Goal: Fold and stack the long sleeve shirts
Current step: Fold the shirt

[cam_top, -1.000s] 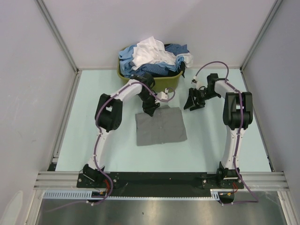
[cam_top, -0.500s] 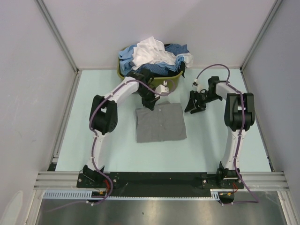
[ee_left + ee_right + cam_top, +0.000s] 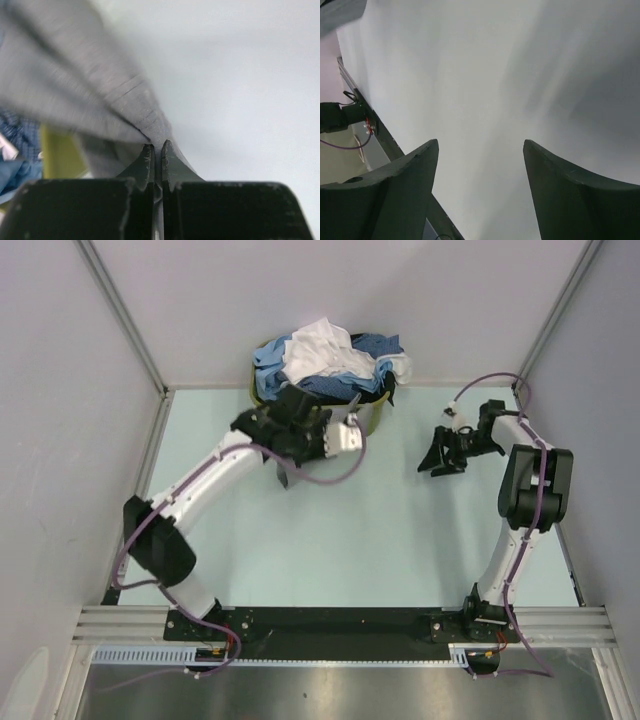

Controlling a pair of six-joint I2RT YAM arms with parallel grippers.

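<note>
- Two changes from a second ago. The folded grey shirt (image 3: 90, 90) no longer lies flat on the bench (image 3: 400, 540), and the left arm has stretched out, its elbow swung down and to the left.
- Left gripper (image 3: 156, 150): fingers (image 3: 144, 162) pressed together on a pinched fold of the grey shirt. They stood part open a second ago.
- The grey shirt hangs from that grip, off the bench and just in front of the basket (image 3: 372, 422). From above it is mostly hidden under the left wrist.
- Right gripper (image 3: 441, 453): it has shifted right, farther from the basket. Its fingers (image 3: 410, 170) stand wide apart and hold nothing, over bare bench.
- Grey shirt cloth: a fine, matte, plain mid-grey weave. It is gathered into soft pleats that fan out from the fingertips, and a stitched seam line is visible near the pinch.
- Basket: olive-green plastic with a smooth wall. It is heaped with crumpled shirts (image 3: 330, 355), white on top and blue and dark blue beneath.
- Bench: a smooth, pale mint-green sheet.
- Fingers on both grippers are black, tapered and curved inward.
</note>
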